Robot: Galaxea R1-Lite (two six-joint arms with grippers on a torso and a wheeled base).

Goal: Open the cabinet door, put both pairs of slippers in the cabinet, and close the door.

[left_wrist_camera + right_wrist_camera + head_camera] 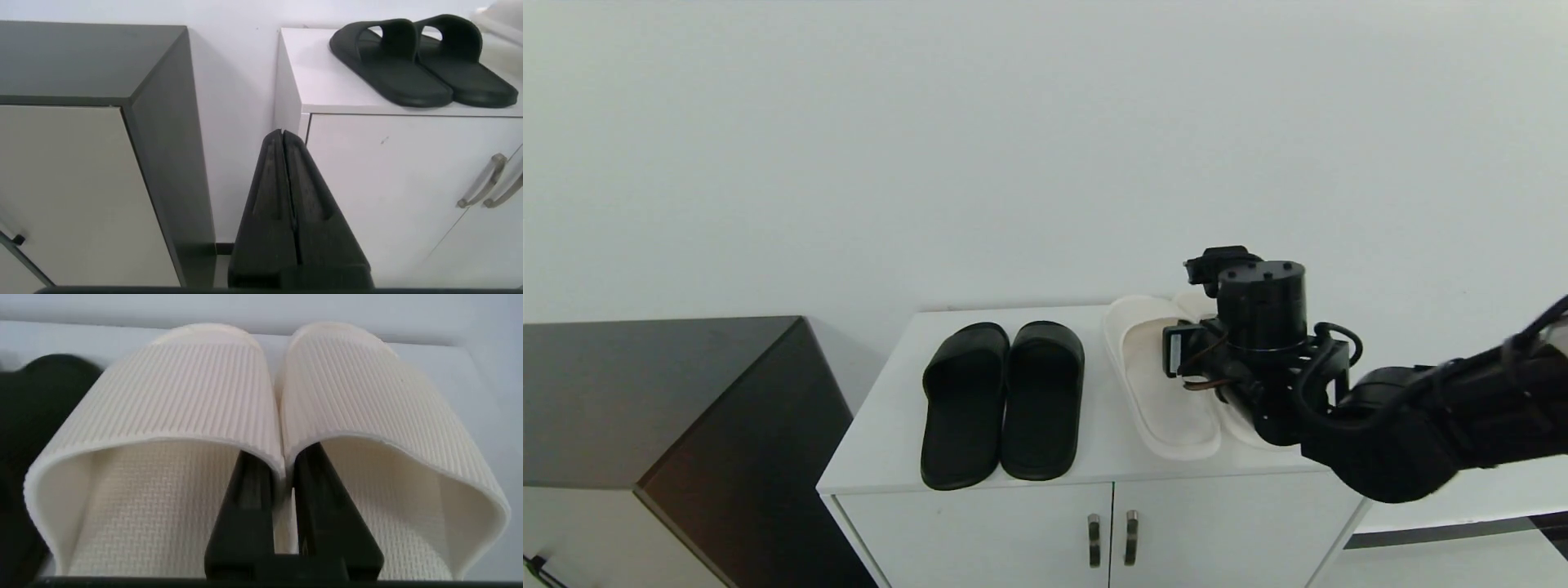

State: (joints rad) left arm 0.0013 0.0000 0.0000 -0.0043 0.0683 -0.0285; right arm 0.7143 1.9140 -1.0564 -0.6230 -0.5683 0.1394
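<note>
We judge the step in hand to be the pickup of the white slippers (1168, 392), though both cabinet doors (980, 531) are shut and their handles (1112, 539) untouched. The pair lies on the cabinet top, just beside the black slippers (1001, 400). The right gripper (282, 498) has one finger under each white strap. Its gap is narrow, and it seems to pinch the two inner strap edges together, though the contact is partly hidden. The left gripper (283, 155) hangs low beside the cabinet, fingers pressed together on nothing. Next, a door must open; the left arm looks free for a handle.
</note>
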